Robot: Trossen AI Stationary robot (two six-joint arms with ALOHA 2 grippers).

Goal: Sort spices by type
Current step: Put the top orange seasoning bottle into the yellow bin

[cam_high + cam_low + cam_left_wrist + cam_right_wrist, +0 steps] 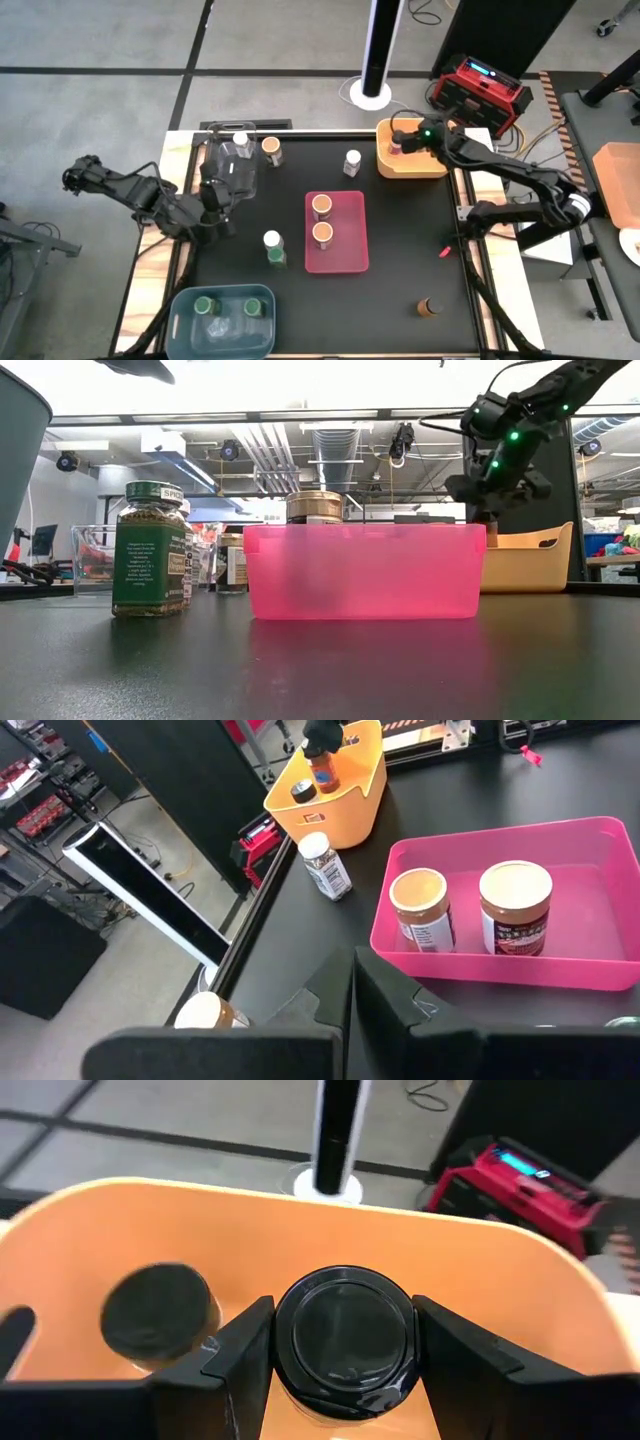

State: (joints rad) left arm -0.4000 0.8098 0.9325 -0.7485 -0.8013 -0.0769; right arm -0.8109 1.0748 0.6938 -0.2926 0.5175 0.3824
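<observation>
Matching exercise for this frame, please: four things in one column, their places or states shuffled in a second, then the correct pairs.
1. right gripper
2. left gripper
3. pink bin
4. blue bin

A. holds two orange-lidded jars
B. shut, empty, beside the clear bin
C. over the orange bin, gripping a black-lidded jar
D. holds green-lidded jars, near table edge

Pairs: 1-C, 2-B, 3-A, 4-D

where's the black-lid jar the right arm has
In the high view it is over the orange bin at the table's far right corner, gripped by the right end effector; the right wrist view shows the black-lid jar beside a second dark-lidded jar.
</observation>
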